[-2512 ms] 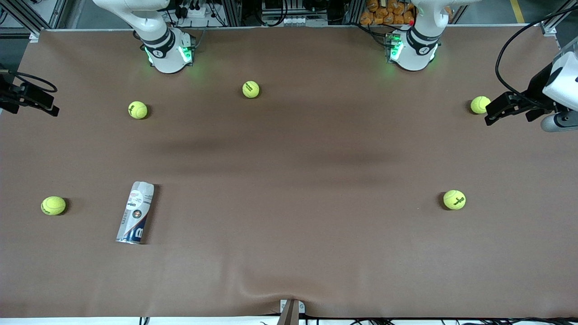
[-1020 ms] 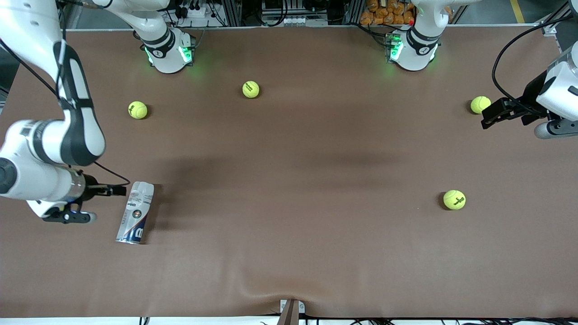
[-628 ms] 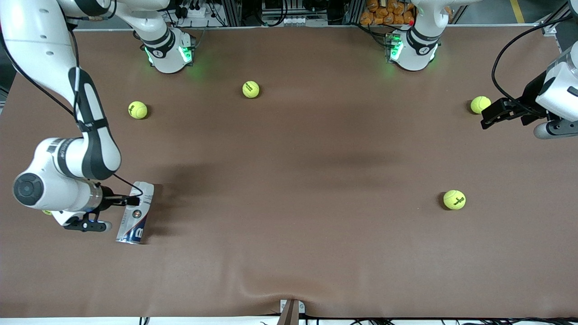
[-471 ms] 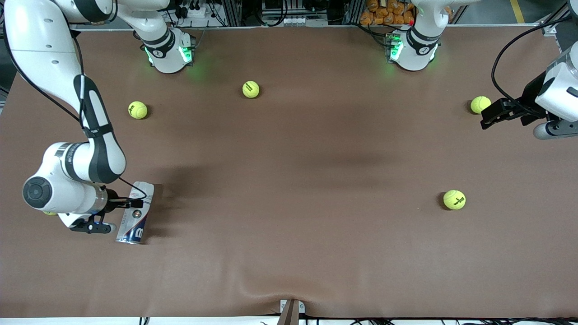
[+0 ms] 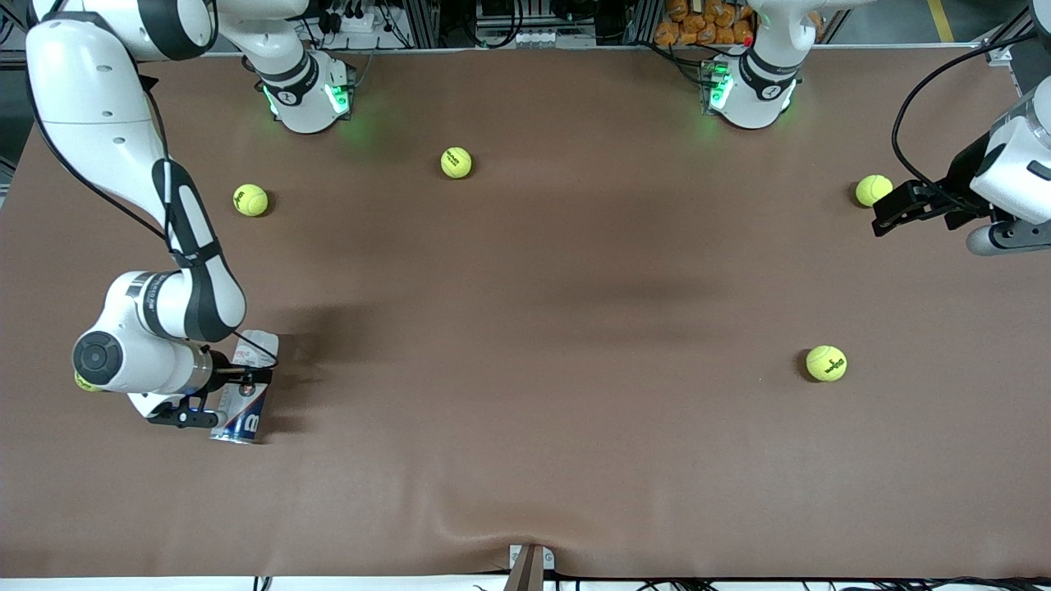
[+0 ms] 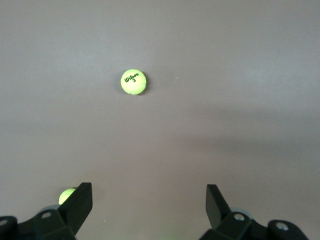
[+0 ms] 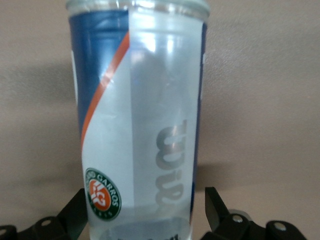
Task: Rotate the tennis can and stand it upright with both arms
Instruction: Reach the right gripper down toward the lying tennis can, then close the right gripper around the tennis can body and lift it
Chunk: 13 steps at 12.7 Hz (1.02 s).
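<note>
In the front view, I see my right arm [image 5: 123,164] come down the left edge of the frame, bent like an elbow. Its wrist is low, with the gripper pointing down. The right gripper [image 5: 238,392] is at the tennis can [image 5: 243,402], which lies on its side on the brown table [image 5: 525,328] in the lower left of the frame. My left arm waits at the right edge, with the left gripper [image 5: 887,215] up in the air just beside a tennis ball [image 5: 873,190].

In the left wrist view, the left gripper [image 6: 149,205] has its two fingers [image 6: 80,202] wide apart with nothing between them. A ball [image 6: 133,81] sits on the table in the upper middle.

In the right wrist view, the can [image 7: 140,115] fills the middle. The right gripper [image 7: 145,210] has one finger [image 7: 215,207] on each side of it, spread apart.
</note>
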### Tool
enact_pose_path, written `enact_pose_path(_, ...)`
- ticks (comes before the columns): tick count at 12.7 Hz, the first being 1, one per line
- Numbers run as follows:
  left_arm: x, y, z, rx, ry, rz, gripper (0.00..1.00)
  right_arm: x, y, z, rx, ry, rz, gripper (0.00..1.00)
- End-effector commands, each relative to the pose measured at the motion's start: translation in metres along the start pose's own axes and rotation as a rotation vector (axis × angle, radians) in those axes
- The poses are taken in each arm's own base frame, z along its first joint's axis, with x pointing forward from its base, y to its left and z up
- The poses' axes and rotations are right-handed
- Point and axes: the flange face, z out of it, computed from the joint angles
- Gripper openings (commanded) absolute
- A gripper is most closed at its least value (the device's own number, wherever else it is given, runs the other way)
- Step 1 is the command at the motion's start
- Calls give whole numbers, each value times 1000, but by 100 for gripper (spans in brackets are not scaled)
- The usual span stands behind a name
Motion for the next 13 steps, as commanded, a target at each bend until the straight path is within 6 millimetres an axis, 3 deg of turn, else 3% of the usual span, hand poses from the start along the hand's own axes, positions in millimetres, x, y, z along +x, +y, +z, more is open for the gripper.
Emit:
enact_pose_path(1, 0, 1, -1, 0, 10, 21, 100, 4, -4, 2, 9, 2, -7, 100)
enact_pose_path(4, 0, 1, 0, 0, 8, 21, 100, 4, -4, 4, 9, 0, -7, 100)
enact_pose_path(6, 0, 1, 0, 0, 8, 21, 100, 5, -4, 3, 9, 2, -6, 90)
enact_pose_path(12, 0, 1, 0, 0, 8, 21, 100, 6, -9, -11, 11, 14, -12, 88)
enact_pose_path(13, 0, 1, 0, 0, 8, 21, 100, 6, -9, -12, 11, 15, -14, 77)
